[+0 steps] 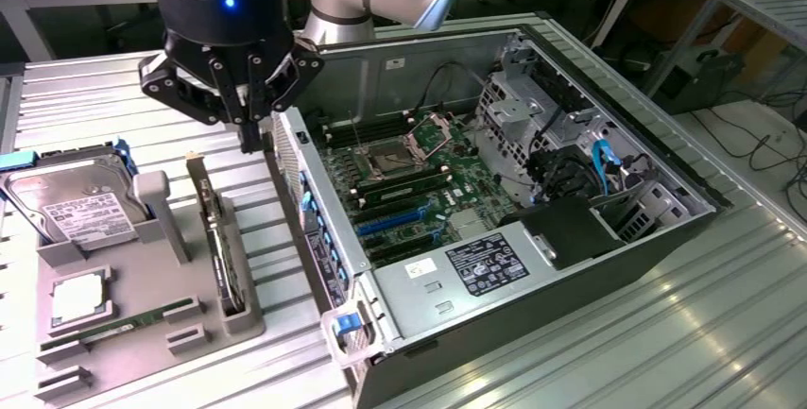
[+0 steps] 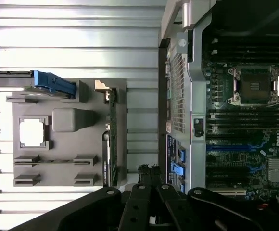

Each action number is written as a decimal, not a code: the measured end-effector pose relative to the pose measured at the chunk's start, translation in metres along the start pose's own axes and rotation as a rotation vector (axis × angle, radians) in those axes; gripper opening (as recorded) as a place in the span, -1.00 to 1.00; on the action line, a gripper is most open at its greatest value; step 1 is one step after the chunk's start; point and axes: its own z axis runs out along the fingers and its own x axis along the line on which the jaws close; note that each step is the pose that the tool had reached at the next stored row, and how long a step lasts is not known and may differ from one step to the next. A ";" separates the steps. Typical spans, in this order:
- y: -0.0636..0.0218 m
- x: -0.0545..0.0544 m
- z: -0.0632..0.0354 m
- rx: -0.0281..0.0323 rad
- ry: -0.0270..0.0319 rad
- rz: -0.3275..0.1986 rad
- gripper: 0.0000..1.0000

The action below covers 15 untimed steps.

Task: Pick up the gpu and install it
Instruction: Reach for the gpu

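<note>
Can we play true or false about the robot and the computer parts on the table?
1. The gpu stands on its edge in the gray holder. True.
2. The gripper is holding the gpu. False: it is shut on nothing, up between the holder and the computer case.
3. The computer case lies open, with its motherboard showing. True.
4. The hard drive is inside the case. False: it sits in the gray holder.
</note>
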 end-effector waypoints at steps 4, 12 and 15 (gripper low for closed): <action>-0.0006 0.004 -0.0001 -0.0001 0.0000 -0.001 -0.79; -0.0017 0.016 -0.0003 -0.0001 0.0000 -0.001 -0.79; -0.0023 0.020 -0.0004 -0.0001 0.0000 -0.001 -0.79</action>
